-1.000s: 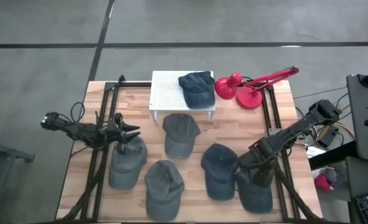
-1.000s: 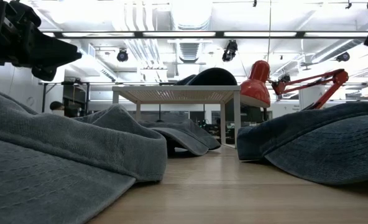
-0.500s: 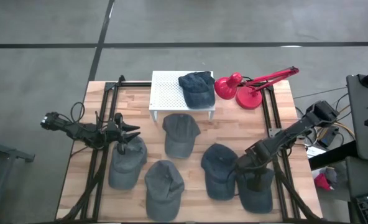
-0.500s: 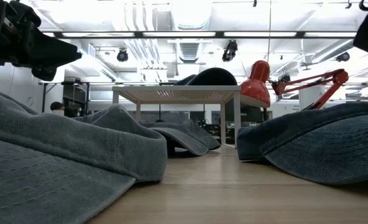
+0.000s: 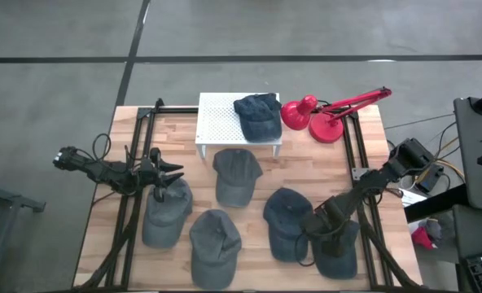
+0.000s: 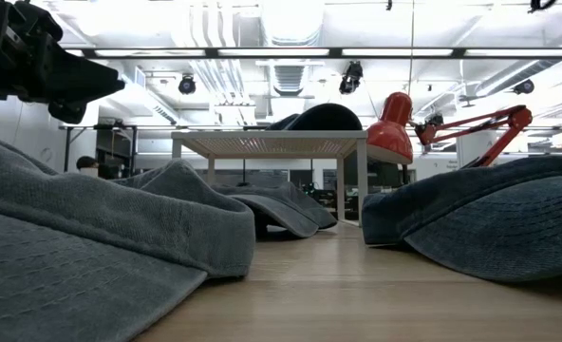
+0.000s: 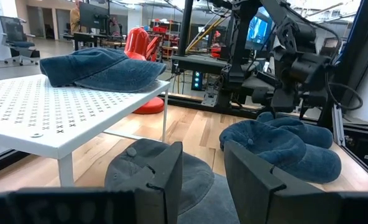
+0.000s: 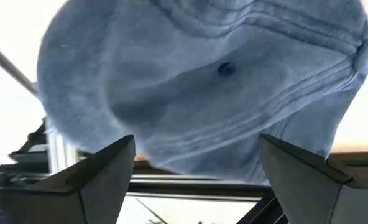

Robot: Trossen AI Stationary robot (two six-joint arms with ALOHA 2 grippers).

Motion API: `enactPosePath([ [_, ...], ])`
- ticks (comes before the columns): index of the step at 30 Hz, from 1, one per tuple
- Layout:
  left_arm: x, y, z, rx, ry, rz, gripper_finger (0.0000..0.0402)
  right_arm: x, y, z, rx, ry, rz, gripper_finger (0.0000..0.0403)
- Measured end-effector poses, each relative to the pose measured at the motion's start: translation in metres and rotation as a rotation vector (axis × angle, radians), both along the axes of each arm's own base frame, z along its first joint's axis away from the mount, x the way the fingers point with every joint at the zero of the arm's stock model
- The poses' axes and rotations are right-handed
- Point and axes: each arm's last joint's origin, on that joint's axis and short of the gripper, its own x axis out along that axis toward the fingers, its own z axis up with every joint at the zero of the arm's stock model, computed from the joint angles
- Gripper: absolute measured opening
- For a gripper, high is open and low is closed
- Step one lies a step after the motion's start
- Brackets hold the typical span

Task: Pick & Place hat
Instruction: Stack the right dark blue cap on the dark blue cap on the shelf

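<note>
A grey concrete floor is surrounding the wooden table [image 5: 249, 175] that I am working over, and behind it a bright hall with ceiling lights is showing in the low view. A white perforated stand [image 5: 221, 120] is sitting at the far edge of the table with a dark blue hat [image 5: 257, 114] lying on its right part, and a red desk lamp [image 5: 326, 114] is standing just beside the stand on the right.

Five more hats are lying flat on the wood. My right gripper [image 5: 316, 225] is hovering low over the near right corner, fingers [image 8: 103, 171] spread wide and empty, right above the blue hat [image 5: 335, 248] nearest that corner; my right wrist view is filling up with its crown and top button. Another blue hat [image 5: 287, 220] is touching it on the left. A grey hat [image 5: 237, 175] is lying in front of the stand, a second grey hat [image 5: 215, 244] near the front edge, and a third grey hat [image 5: 168, 213] to the left.

My left gripper [image 5: 166, 171] is waiting above the left side of the table, just over that third hat, jaws partly apart and holding nothing.
</note>
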Motion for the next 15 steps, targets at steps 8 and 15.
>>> enactPosePath([
  [8,0.000,0.000,0.000,-0.001,-0.003,0.000,0.0122,0.009,0.006,-0.027,-0.028,0.034,0.031,0.0332],
  [15,0.000,0.000,0.000,-0.003,-0.007,0.000,0.0122,0.013,0.009,-0.046,-0.052,0.086,0.032,0.0300],
])
